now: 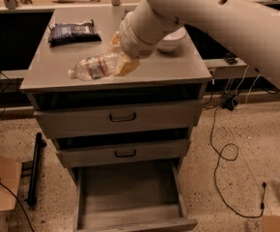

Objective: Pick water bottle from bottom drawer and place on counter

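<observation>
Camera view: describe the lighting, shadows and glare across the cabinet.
Camera view: warm, dim light overall; the counter shows a soft sheen, no harsh glare. Camera view: the gaps above the two handled drawers are near black, and the open bottom drawer is shaded inside. Camera view: the gripper, over the counter's front, is shut on the water bottle, whose clear plastic catches small highlights.

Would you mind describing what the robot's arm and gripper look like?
The arm is a thick, smooth, off-white tube with small dark round holes, ending in a ringed white wrist collar. The gripper, over the counter at the bottle, has tan-yellow fingers. No cables show on it.
</observation>
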